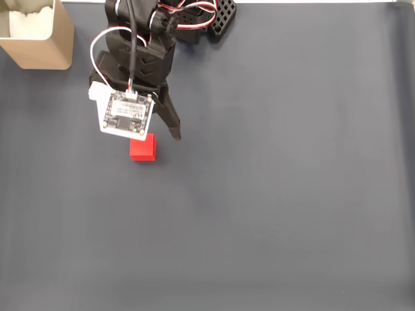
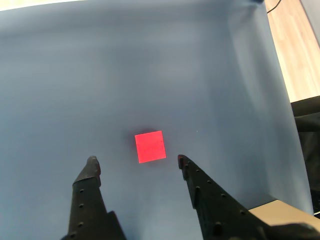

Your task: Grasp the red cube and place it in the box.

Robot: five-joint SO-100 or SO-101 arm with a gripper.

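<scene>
Fingers [image 2: 136, 161] spread wide, holding nothing — red cube [image 2: 150, 146] just ahead, untouched.

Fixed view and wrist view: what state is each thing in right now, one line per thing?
Small bright red cube: resting on the dark blue-grey mat, not gripped, just ahead of the open fingertips.
Black two-finger hand: open, empty, poised over the cube.
Tan beige box with rounded corners: upright at the mat's top left corner in the fixed view, open-topped, white padding inside, no cube seen in it.
Dark blue-grey mat: lying flat.

Fixed view looks straight down; wrist view nears the shared red cube [image 1: 142, 147].
</scene>
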